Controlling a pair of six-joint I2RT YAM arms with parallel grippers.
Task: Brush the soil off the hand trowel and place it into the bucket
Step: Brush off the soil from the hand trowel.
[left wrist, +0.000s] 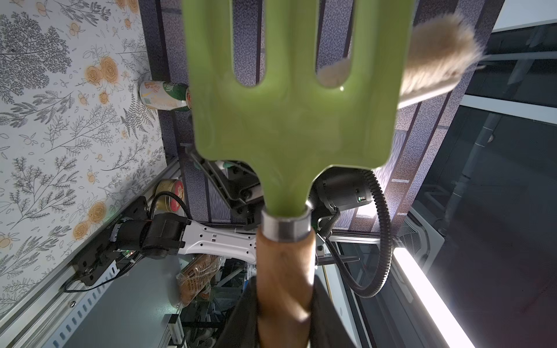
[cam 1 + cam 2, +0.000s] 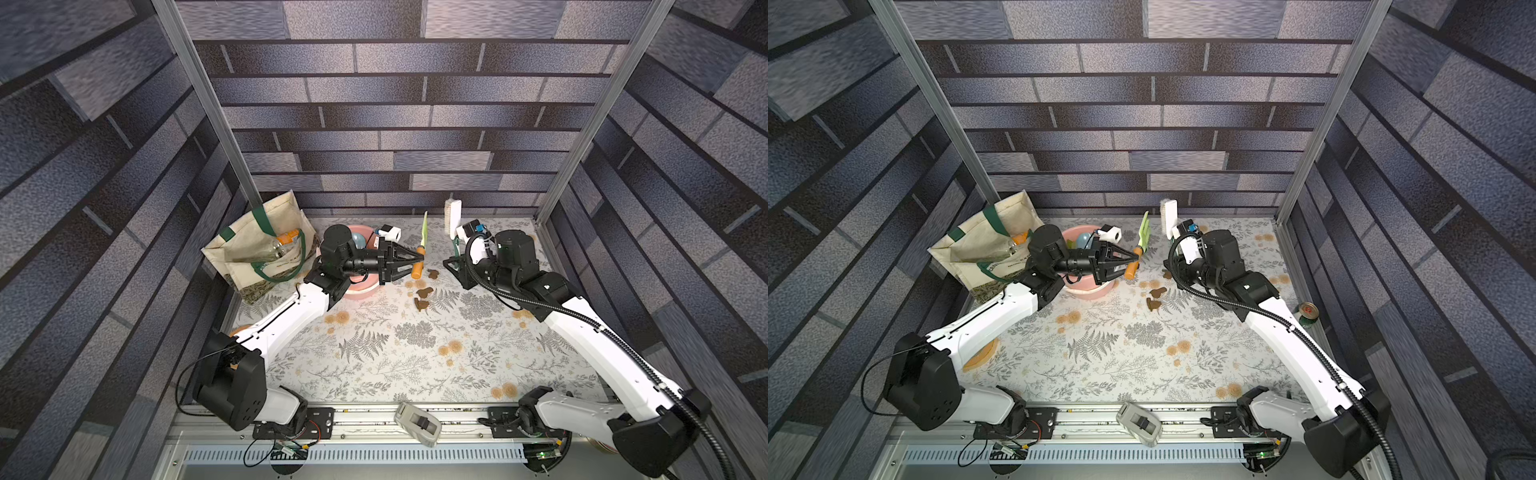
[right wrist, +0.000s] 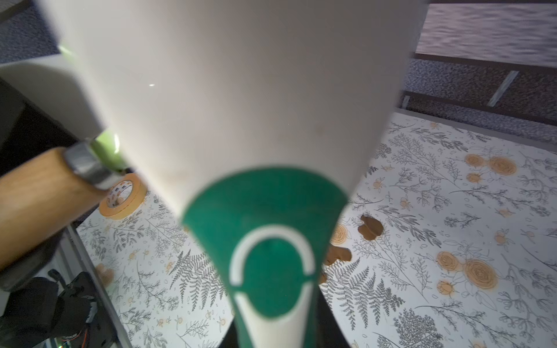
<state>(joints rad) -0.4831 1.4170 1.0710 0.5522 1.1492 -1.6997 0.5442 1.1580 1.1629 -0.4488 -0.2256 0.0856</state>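
**Hand trowel** (image 1: 295, 120): green pronged blade, metal collar, wooden handle. It is held clear of the worktop (image 2: 374, 374), over the middle of its far part, just to the right of the bucket (image 2: 360, 291).
- Grip: the left gripper (image 2: 415, 262) is clamped narrowly on the wooden handle.
- Axis: the long axis runs from the handle end towards the far edge, blade end foremost and raised. How steeply it is raised cannot be told.
- Facing: the blade is seen edge-on in both top views, its broad faces turned sideways. No soil is seen on the face shown in the left wrist view.

**Brush** (image 2: 453, 216): white head, green handle. The handle is gripped in the closed right gripper (image 2: 456, 258), with the bristles still clear of the blade, to its right. Judged purpose: the blade is presented side-on so that it can be swept.

**Soil** (image 2: 424, 292): several brown blobs lying on the worktop between the two grippers, nearer than the trowel.

**Bucket**: pink, partly hidden behind the left arm. It is judged to be close enough for a short transfer.
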